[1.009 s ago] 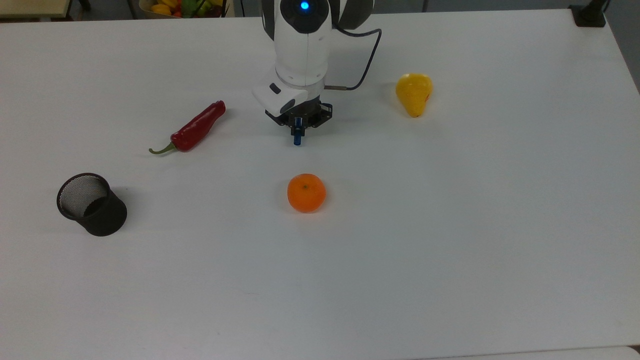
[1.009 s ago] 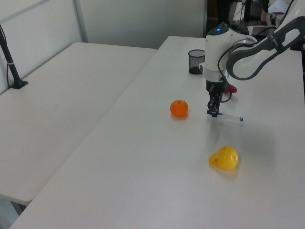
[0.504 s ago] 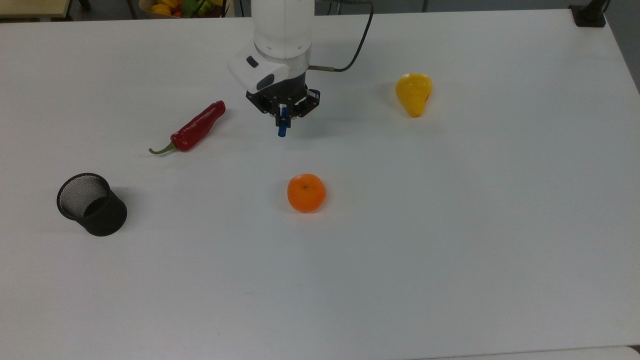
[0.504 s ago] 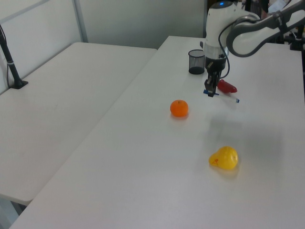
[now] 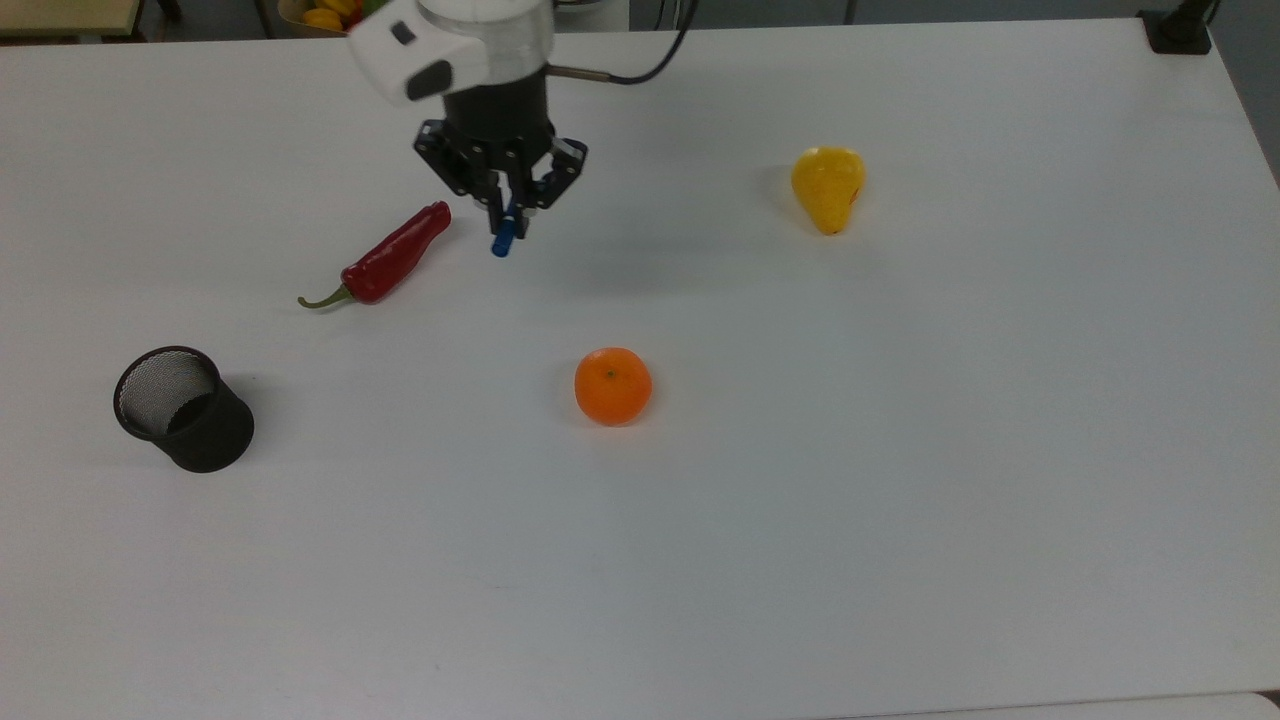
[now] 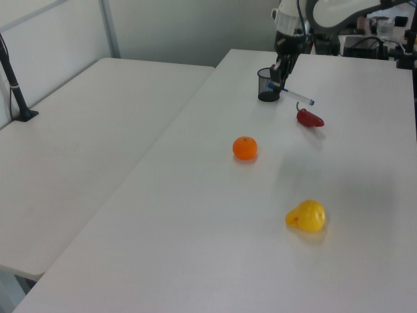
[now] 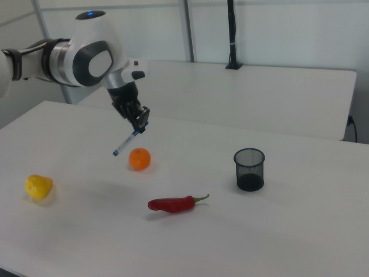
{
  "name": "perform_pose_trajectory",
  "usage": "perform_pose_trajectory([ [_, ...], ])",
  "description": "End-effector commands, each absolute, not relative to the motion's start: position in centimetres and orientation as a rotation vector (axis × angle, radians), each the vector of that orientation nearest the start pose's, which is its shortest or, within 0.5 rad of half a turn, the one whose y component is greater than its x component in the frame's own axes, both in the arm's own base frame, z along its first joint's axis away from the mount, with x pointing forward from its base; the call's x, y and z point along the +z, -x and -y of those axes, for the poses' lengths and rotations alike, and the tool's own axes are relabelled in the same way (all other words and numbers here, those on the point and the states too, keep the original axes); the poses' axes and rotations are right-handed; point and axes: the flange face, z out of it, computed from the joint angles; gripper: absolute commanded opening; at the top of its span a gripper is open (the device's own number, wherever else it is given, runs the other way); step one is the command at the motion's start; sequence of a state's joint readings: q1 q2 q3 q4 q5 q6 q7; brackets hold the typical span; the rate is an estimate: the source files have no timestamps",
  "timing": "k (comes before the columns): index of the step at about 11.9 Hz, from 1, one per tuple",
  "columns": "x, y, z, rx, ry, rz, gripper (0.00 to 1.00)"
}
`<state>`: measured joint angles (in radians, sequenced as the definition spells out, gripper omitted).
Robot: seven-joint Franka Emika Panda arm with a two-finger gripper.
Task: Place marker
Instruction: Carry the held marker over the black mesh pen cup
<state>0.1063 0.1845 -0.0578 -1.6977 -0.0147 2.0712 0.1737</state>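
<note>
White table [image 5: 900,450], claw [image 5: 506,215] clamping marker [image 7: 125,142] by its capped end, airborne

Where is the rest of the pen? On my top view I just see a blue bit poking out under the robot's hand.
Observer: The right view shows the marker whole, a slim white stick slanting down from the gripper.
Operator: Is it lying on the table?
Observer: No, the left view shows it held in the air.
Operator: Is the cup tipped over?
Observer: No, the black mesh cup stands upright in the right view.
</note>
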Motion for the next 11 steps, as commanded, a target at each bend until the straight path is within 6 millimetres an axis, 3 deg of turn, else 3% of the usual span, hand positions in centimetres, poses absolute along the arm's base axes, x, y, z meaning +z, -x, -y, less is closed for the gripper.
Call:
perform_pose_trajectory([
  [1,54.2,-64.1,1.2,-0.394,3.078,-0.207,0.0],
  [5,56.9,-65.4,6.8,-0.723,3.043,-0.298,0.0],
  [9,57.9,-66.0,11.1,-0.975,2.992,-0.399,0.0],
  [11,57.3,-66.7,12.3,-1.072,2.971,-0.435,0.01],
])
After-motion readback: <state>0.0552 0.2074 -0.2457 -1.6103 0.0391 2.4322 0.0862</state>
